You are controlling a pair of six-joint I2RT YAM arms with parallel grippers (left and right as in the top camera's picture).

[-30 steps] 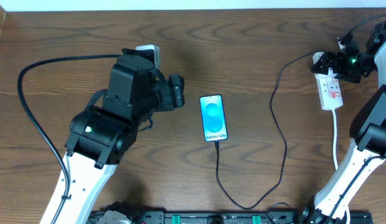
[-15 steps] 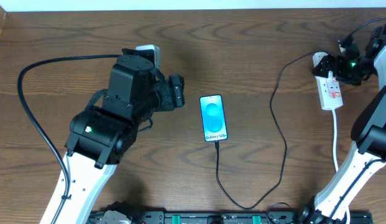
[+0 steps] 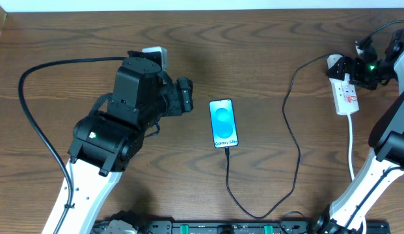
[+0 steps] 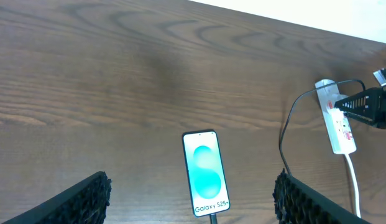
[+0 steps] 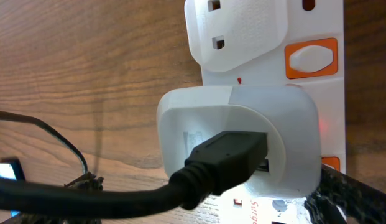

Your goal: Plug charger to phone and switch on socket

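Thin black charger cable (image 3: pixel 294 130) looks seated in the slim blue-screened phone (image 3: pixel 224 123); left tool (image 3: pixel 183 97) and right tool (image 3: pixel 348 68) are both spread, and switching the white power strip (image 3: pixel 348 101) apparently remains.

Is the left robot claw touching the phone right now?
Apart. The overhead view shows a strip of bare table between the left gripper and the phone.

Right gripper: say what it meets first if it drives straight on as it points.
Probably the white adapter seated in the power strip, dead ahead in the wrist view; the gap is unclear.
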